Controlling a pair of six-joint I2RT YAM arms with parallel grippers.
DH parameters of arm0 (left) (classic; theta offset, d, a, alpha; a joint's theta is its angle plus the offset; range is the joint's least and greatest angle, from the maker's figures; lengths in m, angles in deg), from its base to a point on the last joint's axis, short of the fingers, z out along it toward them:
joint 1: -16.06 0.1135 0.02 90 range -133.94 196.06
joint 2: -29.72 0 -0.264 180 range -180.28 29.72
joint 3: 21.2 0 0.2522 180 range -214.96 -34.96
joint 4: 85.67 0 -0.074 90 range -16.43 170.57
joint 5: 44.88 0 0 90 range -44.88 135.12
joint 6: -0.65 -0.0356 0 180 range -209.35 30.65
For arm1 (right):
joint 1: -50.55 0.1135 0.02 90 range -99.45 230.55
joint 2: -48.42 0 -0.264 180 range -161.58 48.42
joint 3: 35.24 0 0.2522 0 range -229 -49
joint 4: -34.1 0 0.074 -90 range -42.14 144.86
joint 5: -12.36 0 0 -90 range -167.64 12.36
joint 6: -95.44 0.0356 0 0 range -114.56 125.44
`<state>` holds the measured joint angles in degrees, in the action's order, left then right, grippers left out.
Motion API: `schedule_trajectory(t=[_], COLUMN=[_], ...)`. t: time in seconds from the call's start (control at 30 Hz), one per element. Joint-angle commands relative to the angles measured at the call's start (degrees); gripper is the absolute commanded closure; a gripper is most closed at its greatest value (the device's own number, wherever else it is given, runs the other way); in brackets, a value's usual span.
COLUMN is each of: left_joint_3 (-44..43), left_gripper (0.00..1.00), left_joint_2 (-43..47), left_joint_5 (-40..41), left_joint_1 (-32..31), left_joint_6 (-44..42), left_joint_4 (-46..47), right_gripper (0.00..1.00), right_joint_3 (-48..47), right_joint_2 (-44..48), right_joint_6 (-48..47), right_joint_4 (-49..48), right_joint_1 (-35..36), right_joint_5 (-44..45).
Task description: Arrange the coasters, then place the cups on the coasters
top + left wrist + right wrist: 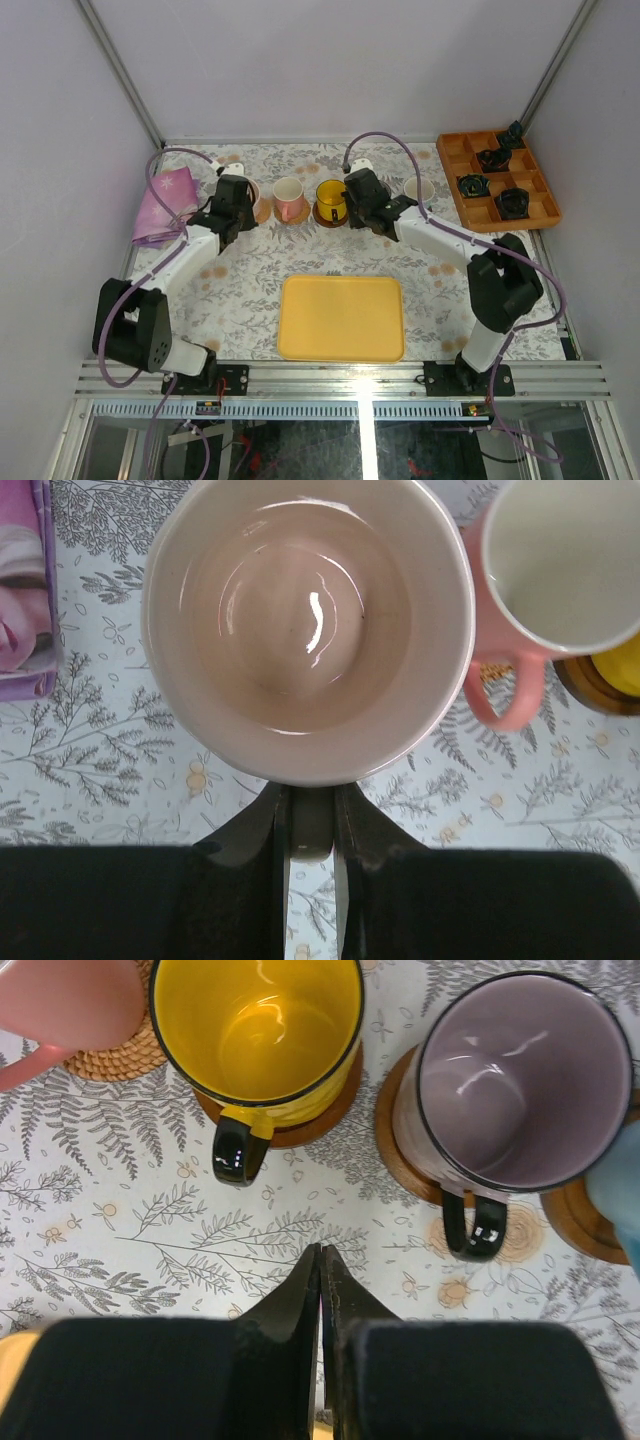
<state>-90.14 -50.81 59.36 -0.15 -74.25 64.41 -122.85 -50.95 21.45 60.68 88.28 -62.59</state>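
Our left end effector [310, 810] is clamped on the handle of a pale pink cup [305, 630] at the left end of the row, toward the far side of the desk [250, 280]. The cup's wide mouth hides whatever lies beneath it, so we cannot tell whether it sits square on a coaster. A second pink cup [560, 560] stands just beside it on the right, on a tan woven coaster [120, 1055]. Our right end effector [320, 1270] is closed on nothing. It points at the gap between the yellow cup [255, 1030] and the purple-grey cup [520, 1080], which rest on dark brown coasters [310, 1125]. The light blue cup [620, 1190] shows at the edge of that view. We judge the step in hand to be setting this last cup down. To do it well, we should hold it level, centre it over its disc and keep its rim off the neighbour. Once the base rests fully, we part the fingers and draw straight back along the handle's line, dragging nothing askew.
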Motion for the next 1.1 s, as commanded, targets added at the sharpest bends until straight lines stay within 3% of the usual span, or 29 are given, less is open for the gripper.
schedule_trajectory(t=[0.0,0.37,1.07], left_joint_3=[-3.6,-6.7,-7.7], left_gripper=[1.00,1.00,1.00], left_joint_2=[-2.3,-8.0,-9.7], left_joint_5=[-2.6,-5.6,-6.3], left_joint_1=[3.8,5.6,6.8], left_joint_6=[-0.2,-0.9,-1.3], left_joint_4=[12.5,15.6,14.7], right_gripper=[1.00,1.00,1.00], right_joint_3=[-2.9,-6.0,-9.7], right_joint_2=[-1.7,-8.1,-12.8], right_joint_6=[-0.8,-0.5,-0.4], right_joint_4=[-3.8,-6.3,-6.0], right_joint_1=[-0.3,-0.3,-0.3], right_joint_5=[-3.0,-3.6,-6.7])
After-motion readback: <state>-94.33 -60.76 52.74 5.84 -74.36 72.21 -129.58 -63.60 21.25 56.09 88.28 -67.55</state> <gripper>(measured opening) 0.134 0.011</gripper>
